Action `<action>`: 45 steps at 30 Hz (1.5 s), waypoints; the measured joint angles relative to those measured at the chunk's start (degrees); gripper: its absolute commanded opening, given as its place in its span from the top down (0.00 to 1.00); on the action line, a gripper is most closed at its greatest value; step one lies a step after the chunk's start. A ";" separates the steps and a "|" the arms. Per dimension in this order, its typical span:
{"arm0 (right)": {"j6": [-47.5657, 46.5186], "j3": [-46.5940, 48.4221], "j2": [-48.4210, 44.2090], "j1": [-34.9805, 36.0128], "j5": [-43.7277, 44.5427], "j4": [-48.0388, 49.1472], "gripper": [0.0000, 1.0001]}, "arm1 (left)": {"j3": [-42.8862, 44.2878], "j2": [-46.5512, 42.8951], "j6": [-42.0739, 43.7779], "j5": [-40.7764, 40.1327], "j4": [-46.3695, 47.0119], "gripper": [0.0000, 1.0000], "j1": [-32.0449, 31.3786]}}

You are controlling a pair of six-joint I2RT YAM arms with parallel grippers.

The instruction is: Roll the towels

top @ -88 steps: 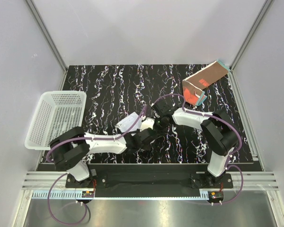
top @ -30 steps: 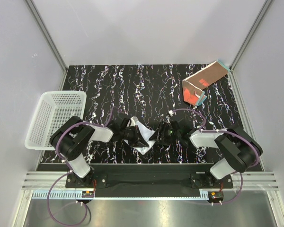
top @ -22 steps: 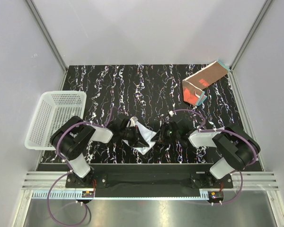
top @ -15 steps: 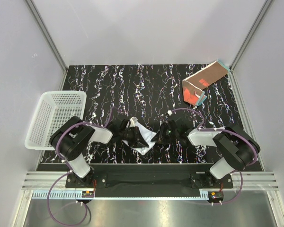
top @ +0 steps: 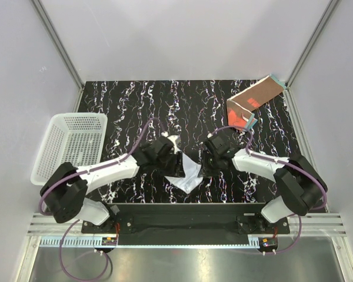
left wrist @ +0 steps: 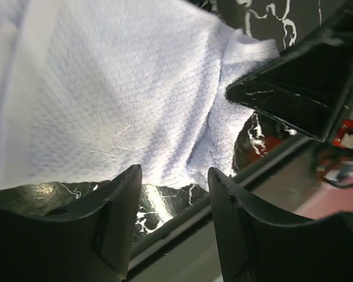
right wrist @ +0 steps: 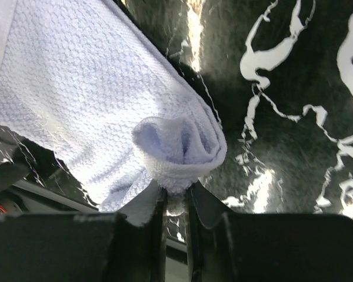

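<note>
White perforated plastic basket (top: 70, 147) sits over at the left edge of the tabletop (top: 165, 106) — black with white marbled streaks. Plain grey walls (top: 182, 35) all round, metal rail (top: 47, 226) along the front.

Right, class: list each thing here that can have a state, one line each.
white towel: unrolled, spread out, one corner bunched up.
rust-brown cardboard box: lying open at the far right corner.
basket: upright, no towel in it.
left gripper: open over the white towel's edge, holding nothing.
right gripper: shut on the white towel's bunched corner.
</note>
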 measured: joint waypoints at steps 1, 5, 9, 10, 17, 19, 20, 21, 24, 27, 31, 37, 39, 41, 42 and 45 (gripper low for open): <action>-0.55 0.81 0.00 0.00 0.15 -1.90 0.94 | 1.84 -0.42 1.62 -3.63 -1.73 0.46 -2.60; -2.43 3.96 0.83 0.28 0.35 -7.45 0.95 | 7.08 -0.96 6.49 -15.13 -5.60 0.45 -12.79; -3.50 5.95 1.46 0.39 0.59 -10.82 0.94 | 8.44 -0.57 9.27 -21.03 -6.49 0.44 -19.19; -3.65 6.19 1.51 0.39 0.59 -11.41 0.95 | 8.55 -0.11 9.64 -21.94 -6.49 0.44 -19.98; -4.50 6.93 2.47 0.42 0.55 -13.22 0.96 | 8.81 6.56 11.15 -26.10 -5.97 0.44 -24.81; -4.52 6.93 2.62 0.42 0.52 -13.53 0.96 | 8.85 8.11 11.58 -26.53 -5.18 0.44 -26.27; -4.52 6.95 2.64 0.42 0.52 -13.68 0.96 | 8.87 8.59 11.76 -26.62 -4.76 0.44 -26.82; -4.52 6.97 2.69 0.42 0.52 -13.81 0.96 | 8.96 9.09 11.93 -26.67 -4.20 0.44 -27.32; -4.52 7.06 2.71 0.42 0.52 -13.94 0.96 | 9.31 10.38 12.35 -26.71 -3.02 0.44 -28.44; -4.52 7.13 2.86 0.42 0.52 -14.01 0.97 | 9.75 11.15 12.59 -26.97 -1.95 0.44 -29.05; -4.52 7.13 3.10 0.42 0.50 -14.01 0.97 | 10.10 11.58 12.74 -27.50 -1.03 0.49 -29.33; -4.52 7.13 3.37 0.42 0.33 -13.99 0.97 | 9.99 13.42 13.27 -28.72 0.20 0.73 -29.66; -4.55 7.13 3.37 0.42 0.28 -13.97 0.97 | 9.77 13.70 13.44 -28.92 0.76 0.79 -29.81; -4.59 7.13 3.39 0.42 0.13 -13.97 0.97 | 9.40 13.70 13.46 -29.05 1.20 0.87 -29.92; -4.63 7.13 3.39 0.42 0.09 -13.97 0.97 | 9.16 13.70 13.44 -29.14 1.53 0.90 -29.97; -4.72 7.13 3.43 0.44 0.02 -13.94 0.95 | 8.41 13.70 13.18 -29.18 2.49 1.00 -30.01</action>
